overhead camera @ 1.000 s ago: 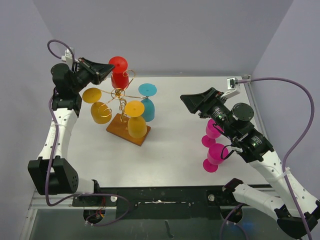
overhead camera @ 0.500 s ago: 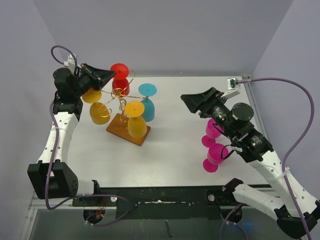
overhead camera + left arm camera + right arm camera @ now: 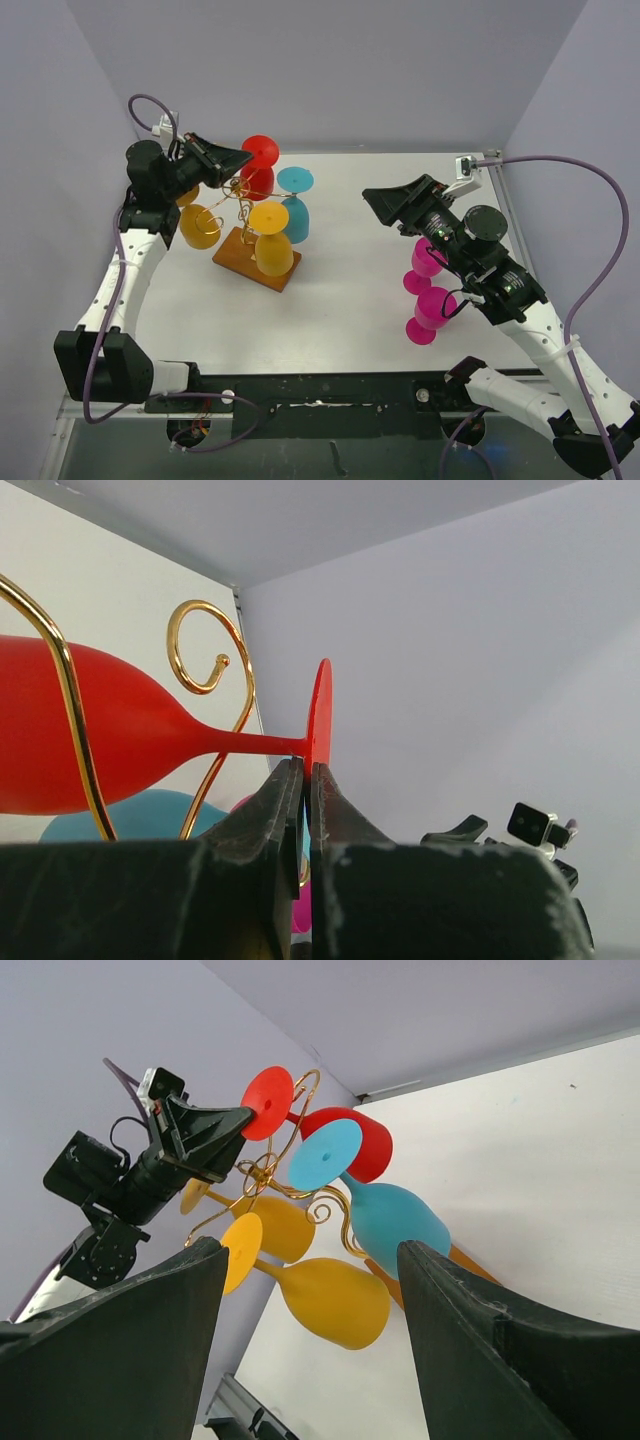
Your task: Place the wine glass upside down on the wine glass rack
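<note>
The left gripper (image 3: pixel 308 768) is closed tight, its fingers (image 3: pixel 255 820) pressed together with only a slit between them, and the rim of the red glass's (image 3: pixel 120 730) foot sits in that slit, pinched at the fingertips. The glass lies against the back of the rack (image 3: pixel 241 190). Seen from above, its foot is uppermost and nearest the back wall and its bowl hangs below, among the gold wires. In the left wrist view one wire arm crosses in front of the bowl and a spiral curl sits beside the stem; whether the stem rests in the curl cannot be told. The rack stands on its wooden base (image 3: pixel 238 262) at the left of the table (image 3: pixel 340 300). Two yellow glasses (image 3: pixel 272 245) and a teal glass (image 3: pixel 295 208) hang on it upside down. The right gripper (image 3: pixel 398 207) is held above the right side of the table, jaws spread wide with nothing between them, facing the rack from well apart. Two pink glasses (image 3: pixel 430 310) stand close together under the right arm.
</note>
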Controlling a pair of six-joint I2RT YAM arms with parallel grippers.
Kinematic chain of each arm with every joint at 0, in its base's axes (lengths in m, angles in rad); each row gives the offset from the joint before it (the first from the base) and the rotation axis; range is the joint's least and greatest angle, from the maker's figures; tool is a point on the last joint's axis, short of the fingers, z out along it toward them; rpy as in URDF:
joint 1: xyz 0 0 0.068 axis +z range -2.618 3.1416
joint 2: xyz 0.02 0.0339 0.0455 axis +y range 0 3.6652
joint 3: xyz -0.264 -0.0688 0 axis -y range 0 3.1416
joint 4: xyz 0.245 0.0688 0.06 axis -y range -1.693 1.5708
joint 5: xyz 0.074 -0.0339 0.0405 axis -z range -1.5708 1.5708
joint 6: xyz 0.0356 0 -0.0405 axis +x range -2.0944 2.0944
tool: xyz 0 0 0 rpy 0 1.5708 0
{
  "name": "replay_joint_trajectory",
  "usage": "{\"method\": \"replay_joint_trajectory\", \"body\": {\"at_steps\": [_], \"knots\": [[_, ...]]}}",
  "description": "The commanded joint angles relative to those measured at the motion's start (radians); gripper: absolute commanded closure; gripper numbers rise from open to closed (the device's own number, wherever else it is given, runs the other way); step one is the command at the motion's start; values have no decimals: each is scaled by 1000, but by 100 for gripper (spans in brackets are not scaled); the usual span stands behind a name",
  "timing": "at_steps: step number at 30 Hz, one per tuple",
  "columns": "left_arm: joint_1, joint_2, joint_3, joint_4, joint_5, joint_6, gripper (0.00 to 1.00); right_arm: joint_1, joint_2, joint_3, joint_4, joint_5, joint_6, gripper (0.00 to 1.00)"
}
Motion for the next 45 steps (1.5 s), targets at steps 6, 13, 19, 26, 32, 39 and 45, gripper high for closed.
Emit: {"method": "replay_joint_trajectory", "body": {"at_steps": [6, 13, 19, 26, 32, 39, 45], "knots": [[-34, 53, 118, 45, -24, 30, 100, -8, -20, 11, 23, 19, -9, 31], [-60, 116, 200, 14, -64, 54, 100, -13, -22, 13, 23, 20, -11, 31], [-59, 151, 255, -15, -88, 83, 100, -18, -23, 14, 19, 21, -15, 31], [-42, 150, 261, -58, -133, 126, 100, -25, -28, 9, 14, 23, -15, 31], [-25, 126, 261, -96, -157, 172, 100, -28, -21, 8, 15, 19, -10, 31], [-4, 112, 246, -105, -155, 181, 100, -30, -13, 5, 19, 11, -3, 31], [-4, 93, 237, -120, -172, 199, 100, -30, -14, 1, 21, 10, 2, 31]]}}
